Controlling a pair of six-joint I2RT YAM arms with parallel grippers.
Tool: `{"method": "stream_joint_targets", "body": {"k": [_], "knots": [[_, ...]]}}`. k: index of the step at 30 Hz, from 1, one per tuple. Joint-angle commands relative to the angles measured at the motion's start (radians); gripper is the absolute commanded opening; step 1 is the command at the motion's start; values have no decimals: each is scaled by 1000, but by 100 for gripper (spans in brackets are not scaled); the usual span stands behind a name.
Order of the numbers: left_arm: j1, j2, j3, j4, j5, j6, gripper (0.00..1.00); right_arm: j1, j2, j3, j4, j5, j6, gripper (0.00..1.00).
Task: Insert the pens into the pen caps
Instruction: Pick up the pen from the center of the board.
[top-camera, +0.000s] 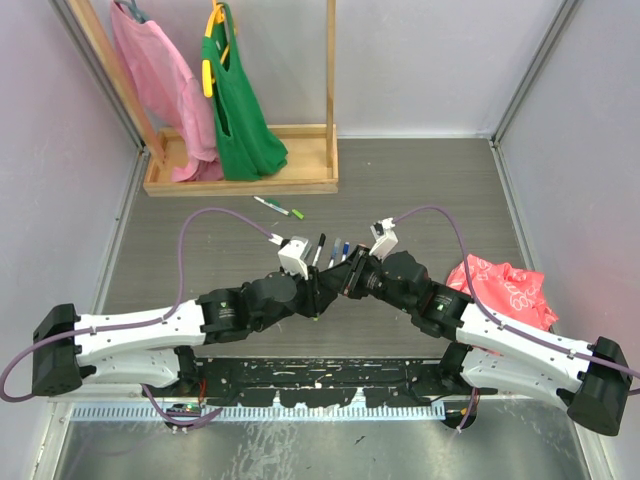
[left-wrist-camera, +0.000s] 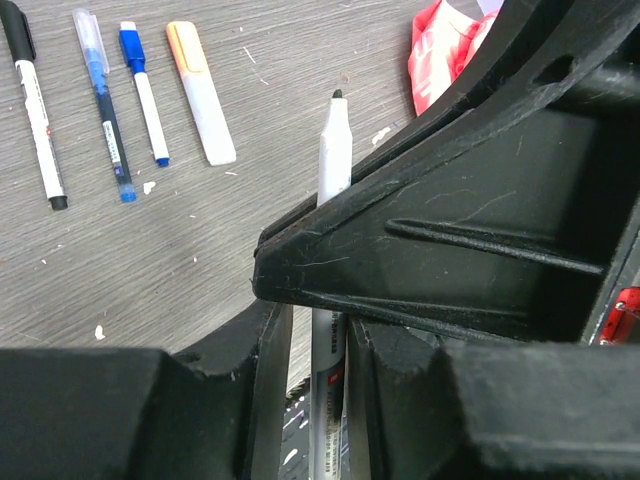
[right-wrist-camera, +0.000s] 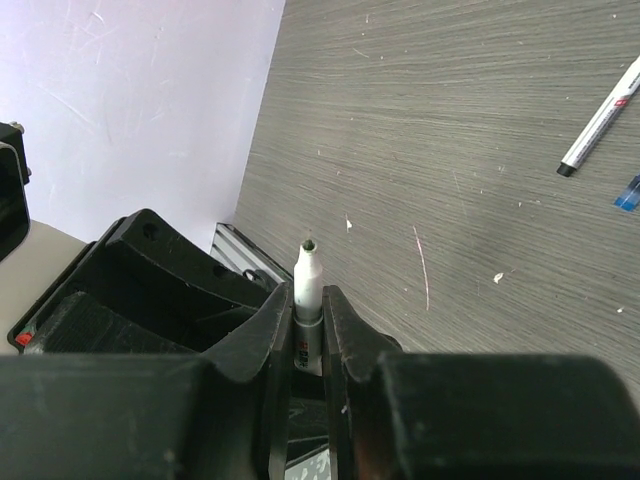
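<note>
Grey wood-grain table (top-camera: 420, 190), pale lilac walls (top-camera: 420, 60), wooden rack (top-camera: 240, 186).

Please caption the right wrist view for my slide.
Uncapped pen clamped in the right claw, grey table behind.

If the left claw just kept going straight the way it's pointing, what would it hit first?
The right gripper: its black body crosses directly ahead of the left gripper, closed on the uncapped pen. It looks very near, though depth is unclear.
</note>
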Motion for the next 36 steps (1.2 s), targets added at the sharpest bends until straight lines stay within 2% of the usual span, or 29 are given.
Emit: {"method": "stream_joint_targets", "body": {"k": [1, 5, 9, 12, 18, 22, 26, 31, 36], "knots": [[16, -40, 30, 30, -63, 17, 26, -1, 2, 15, 42, -22, -30, 0], [27, -51, 27, 25, -64, 17, 21, 0, 13, 24, 42, -24, -36, 0], [37, -53, 23, 20, -59, 16, 7, -1, 25, 31, 44, -28, -40, 0], [42, -58, 15, 14, -57, 16, 0, -1, 27, 39, 40, -24, -48, 6], [66, -67, 2, -22, -39, 12, 0, -1, 27, 58, 12, -2, -67, 19], [78, -85, -12, -45, -31, 17, 0, -1, 20, 78, -18, 22, -83, 35], [81, -119, -37, -84, -37, 18, 0, -1, 20, 125, -85, 66, -118, 46], [82, -193, -55, -199, -84, 11, 0, 0, 40, 192, -169, 133, -199, 49], [86, -320, -53, -372, -158, 5, 0, -2, 148, 334, -319, 210, -364, 52]]}}
